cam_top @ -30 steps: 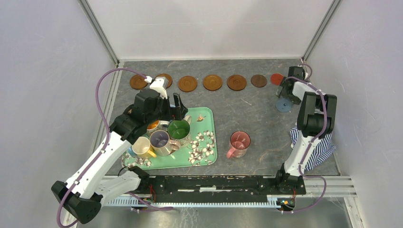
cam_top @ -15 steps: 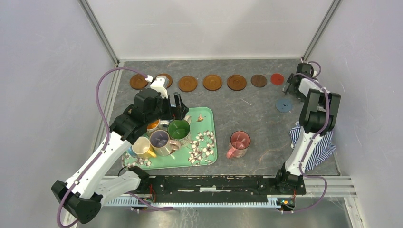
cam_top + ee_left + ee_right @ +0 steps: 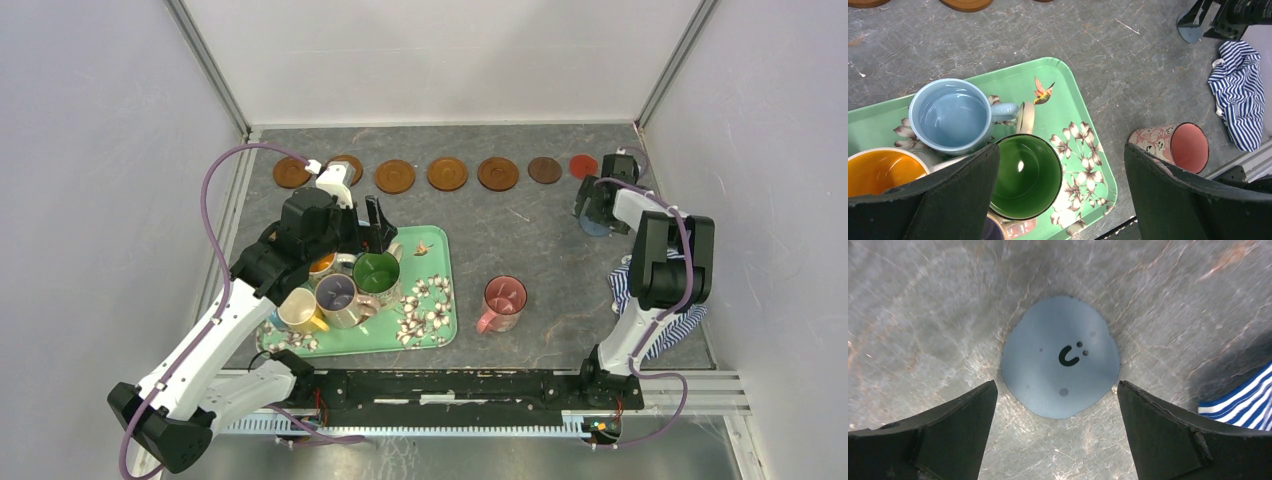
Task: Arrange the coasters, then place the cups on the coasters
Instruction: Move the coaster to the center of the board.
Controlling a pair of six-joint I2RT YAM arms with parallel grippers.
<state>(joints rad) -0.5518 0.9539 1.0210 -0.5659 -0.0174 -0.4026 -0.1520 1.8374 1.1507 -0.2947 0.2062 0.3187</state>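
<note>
The right hand point(image 3: 1056, 385) is hovering with its fingers spread wide, straight over the blue coaster point(image 3: 1060, 357). The coaster is lying flat on the desk point(image 3: 923, 315) at 2 o'clock, near the red coaster point(image 3: 583, 165) and at its 5 o'clock. I judge the hand should be dropping until both tips are straddling the thin rim, then pinching gently. The left hand point(image 3: 1060, 150) is hanging spread over the green cup point(image 3: 1025, 175).

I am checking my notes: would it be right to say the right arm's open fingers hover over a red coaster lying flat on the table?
Not quite: the right wrist view shows a blue-grey coaster, not a red one, below the right arm's fingers. The fingers are open, and the coaster does lie flat on the table.
</note>
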